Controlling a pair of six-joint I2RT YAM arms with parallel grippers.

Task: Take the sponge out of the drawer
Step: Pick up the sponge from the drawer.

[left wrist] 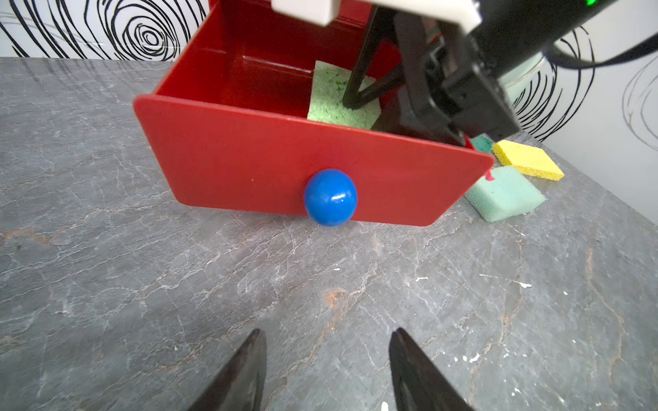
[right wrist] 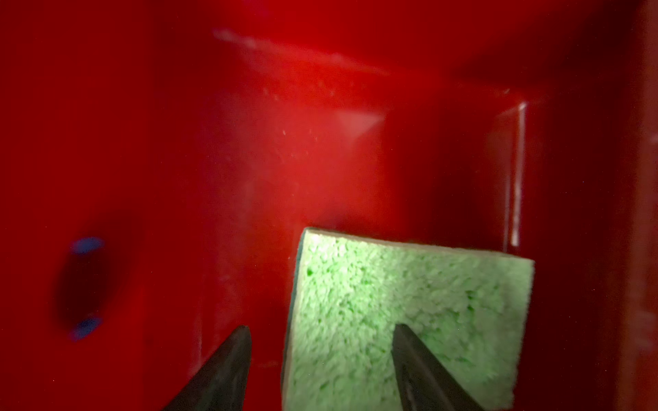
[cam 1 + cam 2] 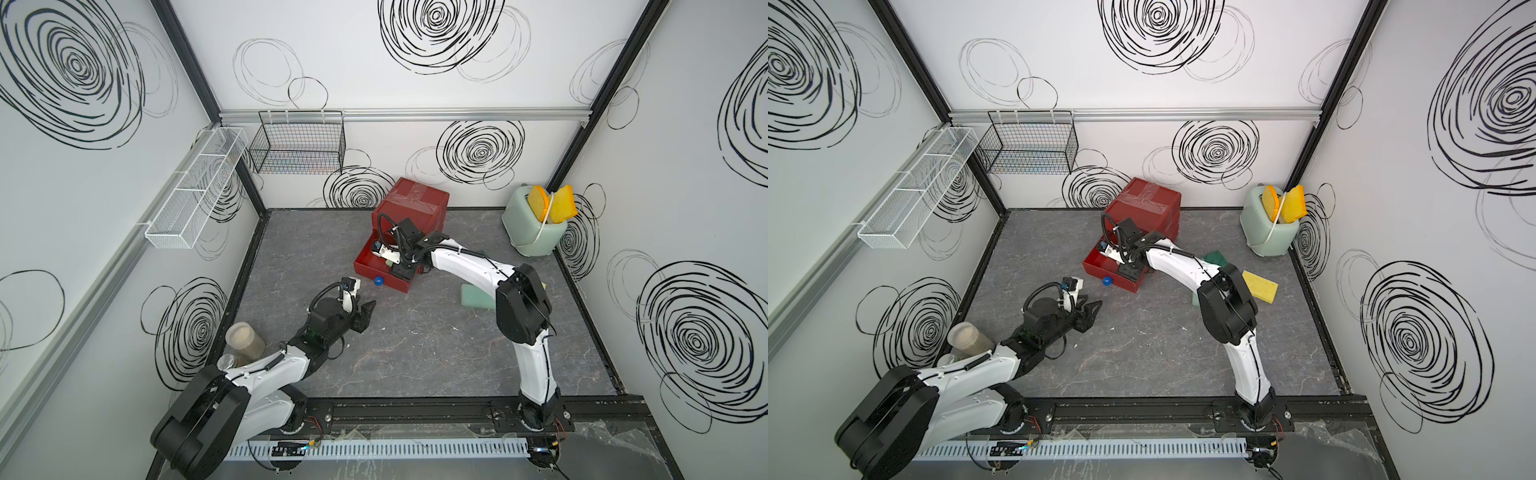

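The red drawer (image 3: 388,286) with a blue knob (image 3: 377,281) stands pulled out of its red cabinet (image 3: 411,201) at the back of the table. A light green sponge (image 2: 409,302) lies flat on the drawer floor, near a corner; the left wrist view also shows this sponge (image 1: 333,96). My right gripper (image 2: 320,327) reaches down into the drawer and is open. One finger is over the sponge's top and the other is over the bare red floor beside its edge. My left gripper (image 1: 327,330) is open and holds nothing, low over the table in front of the knob (image 1: 330,197).
Loose on the table right of the drawer lie a yellow sponge (image 3: 1260,286), a pale teal one (image 3: 476,297) and a dark green one (image 3: 1216,256). A mint toaster (image 3: 534,224) stands at the back right. A jar (image 3: 243,338) sits by the left arm. Wire baskets (image 3: 297,143) hang on the walls.
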